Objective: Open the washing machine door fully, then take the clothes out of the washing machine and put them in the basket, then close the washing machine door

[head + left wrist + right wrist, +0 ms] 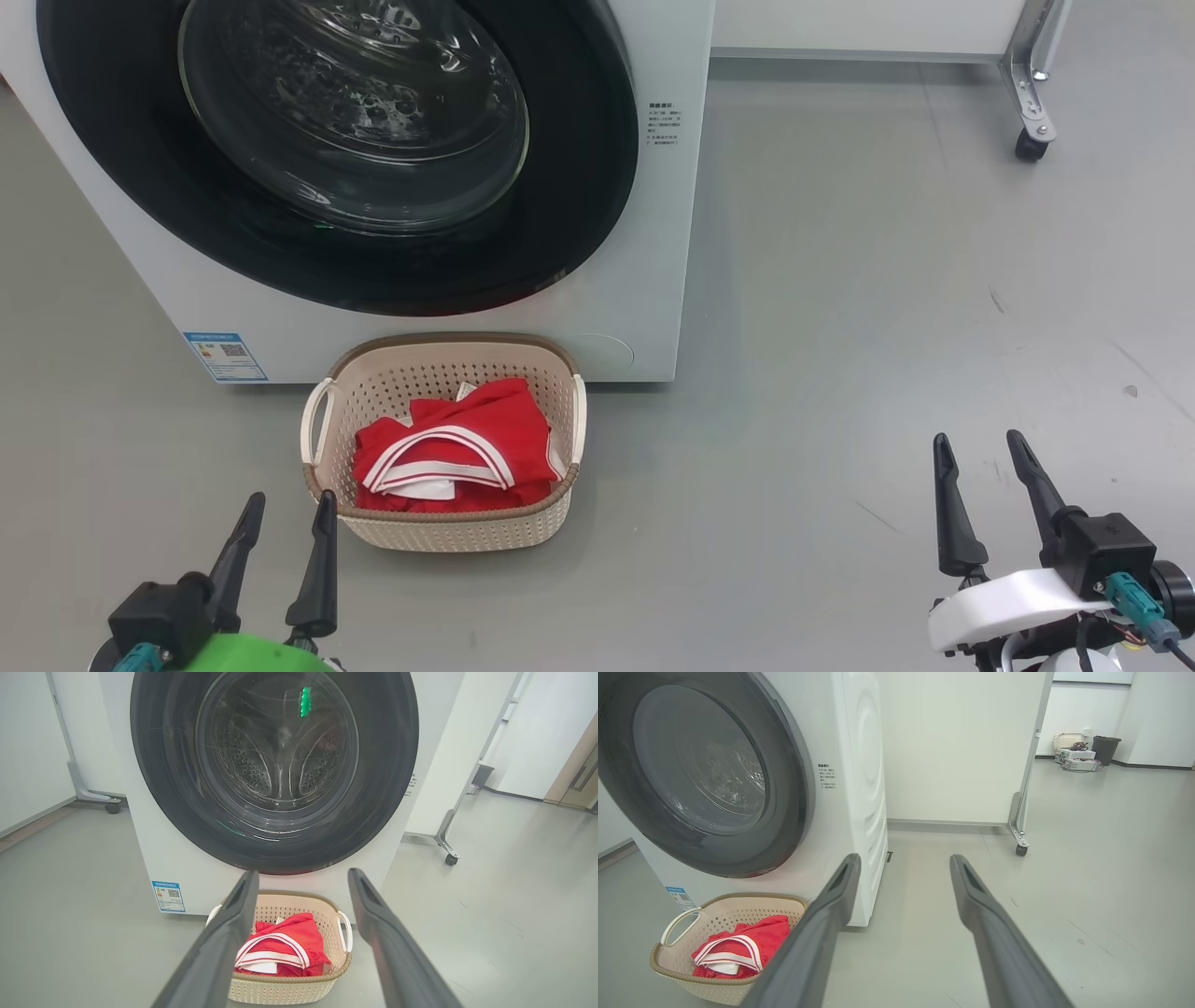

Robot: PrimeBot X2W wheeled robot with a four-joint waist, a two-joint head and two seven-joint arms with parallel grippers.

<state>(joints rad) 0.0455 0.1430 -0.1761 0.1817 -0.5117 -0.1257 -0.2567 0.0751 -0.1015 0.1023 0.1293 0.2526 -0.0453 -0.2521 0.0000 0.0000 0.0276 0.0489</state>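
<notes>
Head view: note the washing machine door [579, 168] shut flush on the washing machine [653, 280]. The basket [448, 534] sits on the floor [840, 373] just below the door, with the clothes [467, 439] heaped inside. Left gripper [290, 497] is near the basket's corner, fingers spread and empty. Right gripper [978, 437] is well apart from it, also spread and empty.

Left wrist view: your fingers frame the basket, and the drum shows through the glass.

Right wrist view: your fingers point along the floor beside the machine, with the basket at lower left.
</notes>
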